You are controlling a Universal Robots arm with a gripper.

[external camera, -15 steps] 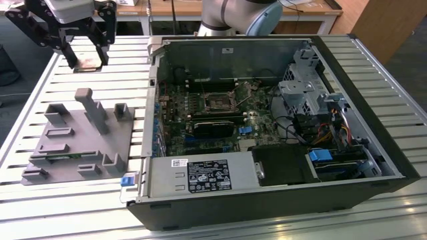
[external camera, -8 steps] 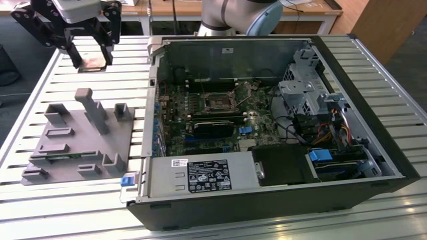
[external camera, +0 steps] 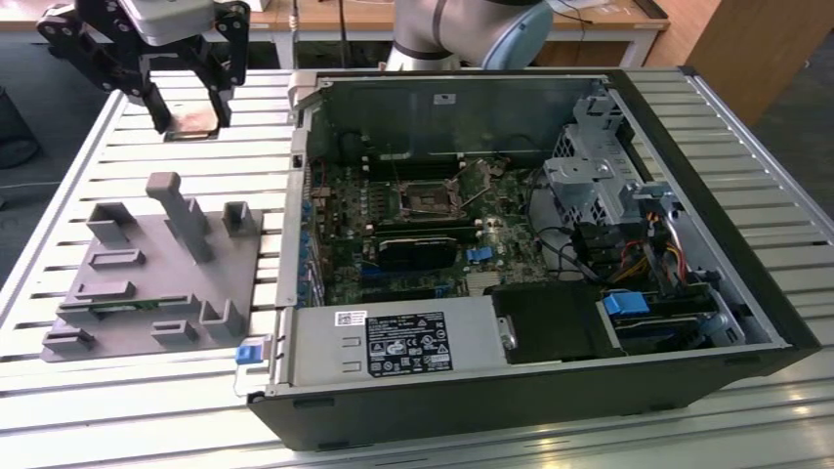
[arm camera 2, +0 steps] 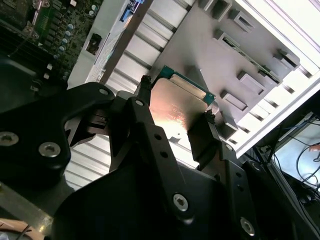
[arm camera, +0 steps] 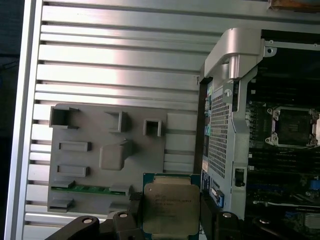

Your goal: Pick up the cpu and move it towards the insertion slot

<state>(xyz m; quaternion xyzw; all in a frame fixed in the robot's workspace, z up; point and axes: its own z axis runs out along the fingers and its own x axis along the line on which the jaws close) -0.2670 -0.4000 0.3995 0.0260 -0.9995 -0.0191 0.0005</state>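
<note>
cpu (arm camera: 171, 207): small flat square chip with a silvery metal top and a green rim. It is clamped by two opposite edges between the black fingers of the gripper (arm camera: 170, 210). In the exterior view the cpu (external camera: 198, 122) hangs in the gripper (external camera: 193, 121) at the upper left. It is above the slatted metal table (external camera: 170, 166), outside the computer case (external camera: 521, 401) and to the exterior view's left of it.

Gripper state: narrowed onto the chip, one finger on each side. In the second wrist view the chip's shiny face (arm camera 2: 177, 107) spans the gap between them.

insertion slot (external camera: 427, 198): square socket with a shiny frame and a dark centre, on the motherboard inside the open case. It is well apart from the chip. In the first wrist view the slot (arm camera: 294, 127) lies beyond the case wall.

grey fixture plate (external camera: 144, 283): flat on the table beside the case, with raised blocks and posts. In the first wrist view the chip overlaps the plate's edge (arm camera: 90, 132).

green memory stick (arm camera: 82, 188): seated along one edge of the fixture plate.
</note>
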